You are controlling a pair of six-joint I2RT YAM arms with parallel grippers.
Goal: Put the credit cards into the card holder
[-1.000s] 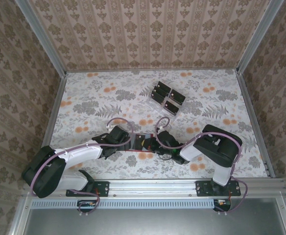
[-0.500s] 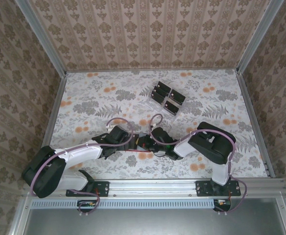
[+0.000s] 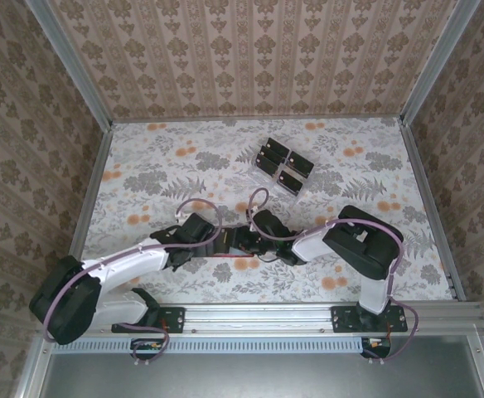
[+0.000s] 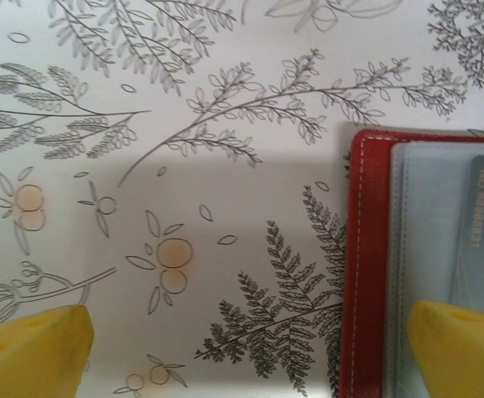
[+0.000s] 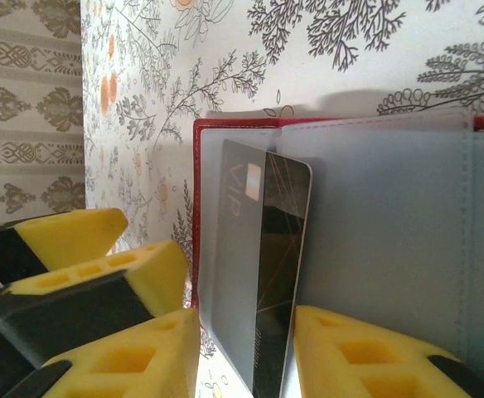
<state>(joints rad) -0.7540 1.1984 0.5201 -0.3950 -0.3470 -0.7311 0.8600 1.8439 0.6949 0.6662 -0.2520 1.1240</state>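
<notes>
At the near centre of the table (image 3: pixel 167 166), the right end effector (image 5: pixel 246 358) has changed state. It was shut a second ago; its jaws now stand part-way apart, flanking a credit card (image 5: pixel 282 265) without visibly pinching it. Over the same interval the right arm has advanced leftward to the card holder (image 5: pixel 391 232). The card sits partly inside a grey-blue pocket at the holder's red edge, with part of its dark face uncovered. Assessment: insertion of this card is at or near completion, and release is under way.

The left end effector (image 4: pixel 242 356) remains fully wide and holds nothing. One fingertip (image 4: pixel 462 348) overlaps the open holder; the other is over bare table.

Count:
- Card holder: one, lying open.
- Cards at the holder: one confirmed. The left wrist view shows a pocketed card; whether it is the same one cannot be determined.
- Clear tray (image 3: pixel 252 164): one, well apart toward the far side.
- Credit cards (image 3: pixel 301 164) in the tray: about five distinguishable; stacking prevents an exact figure.
</notes>
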